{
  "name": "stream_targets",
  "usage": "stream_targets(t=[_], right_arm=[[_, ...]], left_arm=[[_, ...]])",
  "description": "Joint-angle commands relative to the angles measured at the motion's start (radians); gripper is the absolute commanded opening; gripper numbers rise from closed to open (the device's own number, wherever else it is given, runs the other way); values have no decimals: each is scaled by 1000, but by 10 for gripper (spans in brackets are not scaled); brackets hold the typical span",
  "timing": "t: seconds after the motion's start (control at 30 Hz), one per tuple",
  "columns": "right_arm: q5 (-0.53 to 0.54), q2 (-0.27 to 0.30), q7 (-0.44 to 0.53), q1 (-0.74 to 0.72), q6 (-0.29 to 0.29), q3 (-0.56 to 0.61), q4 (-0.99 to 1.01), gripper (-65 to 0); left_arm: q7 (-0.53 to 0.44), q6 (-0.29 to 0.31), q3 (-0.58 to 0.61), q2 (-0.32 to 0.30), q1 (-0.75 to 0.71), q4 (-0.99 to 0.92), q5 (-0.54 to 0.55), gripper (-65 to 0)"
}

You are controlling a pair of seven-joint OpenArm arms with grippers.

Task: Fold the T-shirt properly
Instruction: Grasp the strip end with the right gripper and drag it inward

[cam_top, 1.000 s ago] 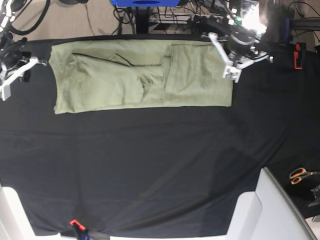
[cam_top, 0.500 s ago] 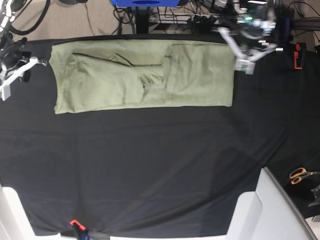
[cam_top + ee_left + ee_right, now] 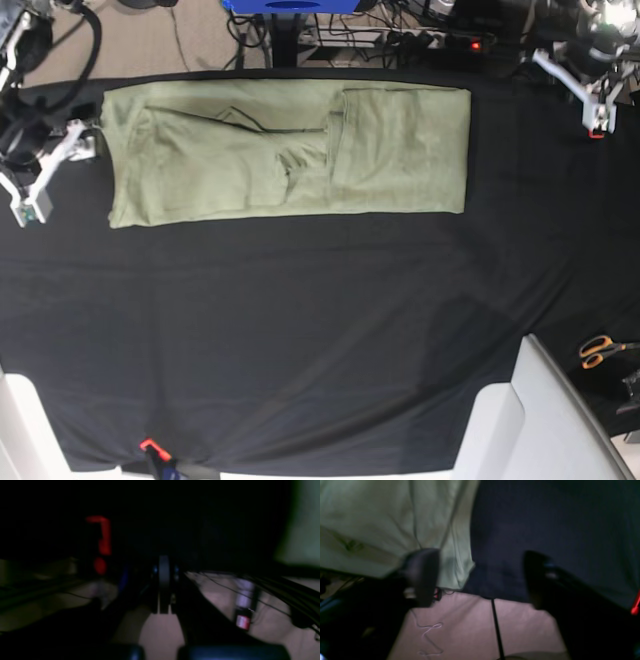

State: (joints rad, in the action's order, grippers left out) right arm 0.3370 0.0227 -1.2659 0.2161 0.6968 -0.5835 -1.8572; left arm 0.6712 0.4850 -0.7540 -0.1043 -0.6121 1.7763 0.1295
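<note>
One T-shirt (image 3: 290,150) lies flat on the black-covered counter (image 3: 320,340), toward its far edge in the base view — a pale sage-green band folded lengthwise, with a doubled panel at its right end and creases near the middle. No label print or writing can be read on it in any view; the wrist pictures are too blurred for lettering.

Two grippers are in view. The right gripper (image 3: 480,580) hangs at the shirt's left end, its two dark fingers (image 3: 422,575) spread wide apart with nothing between them; in its wrist view one finger overlaps the corner of the green cloth, the other stands over the black cloth. The left gripper (image 3: 163,585) is off past the shirt's right end, near the counter's far right corner, well apart from the fabric, its fingers pressed together and holding nothing.

Farther out, one pair of orange-handled scissors (image 3: 600,350) lies at the right edge, one red clamp (image 3: 148,445) grips the cloth at the near edge, and another red clamp (image 3: 103,537) shows in the left wrist view.
</note>
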Motion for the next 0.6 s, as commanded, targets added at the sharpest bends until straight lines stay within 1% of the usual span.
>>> stream_targets(t=[0.0,0.07,0.2,0.37,0.47,0.57], right_arm=[[12,6,-21,-30,1,0,29,-63],[12,6,-48,-76,1,0,123,-74],[12,19,-25,-140,1,-36,313,-74],[14,32,24,-200,1,-91,474,-74],[14,32,22,-218,1,-129,543,-74],[81,32,22,-211,1,-115,584,-72]], left_arm=[[-11,16,-26,-16,-6,0,14,-650],[-12,36,-57,-16,-6,-23,15,-650],[-12,67,-97,-15,-4,-48,17,-650],[-12,68,-98,-13,-4,-49,17,-650],[-12,68,-91,-13,-4,-49,17,-650],[-12,68,-89,-12,-1,-49,17,-650]])
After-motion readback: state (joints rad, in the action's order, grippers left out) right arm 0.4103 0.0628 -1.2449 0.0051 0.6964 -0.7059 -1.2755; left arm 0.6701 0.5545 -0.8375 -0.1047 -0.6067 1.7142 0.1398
